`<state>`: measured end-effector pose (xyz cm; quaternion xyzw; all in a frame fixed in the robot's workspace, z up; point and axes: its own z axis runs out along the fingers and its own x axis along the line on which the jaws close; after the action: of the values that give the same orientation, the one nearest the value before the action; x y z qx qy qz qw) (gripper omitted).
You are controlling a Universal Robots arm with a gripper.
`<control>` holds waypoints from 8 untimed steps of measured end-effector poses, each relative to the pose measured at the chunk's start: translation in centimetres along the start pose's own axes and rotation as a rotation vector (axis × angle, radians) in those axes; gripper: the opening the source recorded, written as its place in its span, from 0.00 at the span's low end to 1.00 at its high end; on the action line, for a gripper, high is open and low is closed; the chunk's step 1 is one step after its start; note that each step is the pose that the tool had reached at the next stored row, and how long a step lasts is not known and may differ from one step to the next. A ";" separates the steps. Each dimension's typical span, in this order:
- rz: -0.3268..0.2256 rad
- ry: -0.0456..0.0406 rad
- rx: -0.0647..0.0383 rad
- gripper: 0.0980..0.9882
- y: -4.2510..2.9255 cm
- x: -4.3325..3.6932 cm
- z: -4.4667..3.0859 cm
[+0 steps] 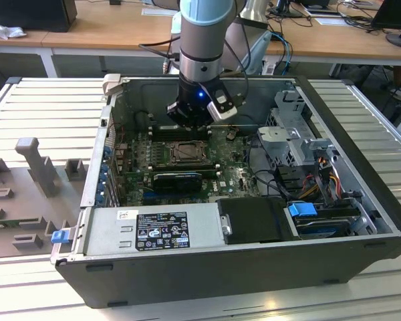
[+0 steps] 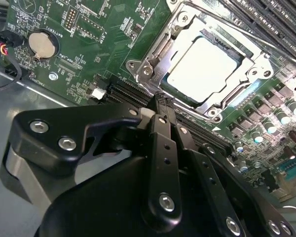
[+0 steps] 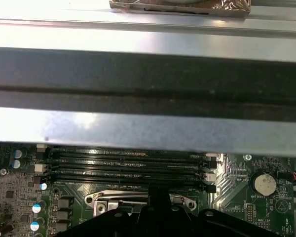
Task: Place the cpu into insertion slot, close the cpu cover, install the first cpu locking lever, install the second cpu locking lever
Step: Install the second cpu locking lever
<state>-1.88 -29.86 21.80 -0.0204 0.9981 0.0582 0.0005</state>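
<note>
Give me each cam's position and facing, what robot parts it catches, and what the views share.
Exterior view: off the arm, above the open PC case, looking down; arm and gripper hang over the motherboard.
Second wrist view: on the wrist, looking past the gripper at the cpu under the cpu cover.
First wrist view: on the wrist, facing the memory slots and case wall.
Shared: both wrist views show the coin battery.

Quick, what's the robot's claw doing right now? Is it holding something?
Gripper: fingers shut together, holding nothing, tips just beside the grey metal frame cover that lies closed over the pale silvery square chip.
</note>
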 end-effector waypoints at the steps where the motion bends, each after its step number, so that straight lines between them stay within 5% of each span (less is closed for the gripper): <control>1: 0.000 0.0000 0.000 0.01 -0.03 0.00 0.00; 8: 0.000 0.0000 0.000 0.01 -0.83 0.02 -0.10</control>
<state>-1.86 -30.69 21.80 -0.0204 0.9981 0.0581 0.0005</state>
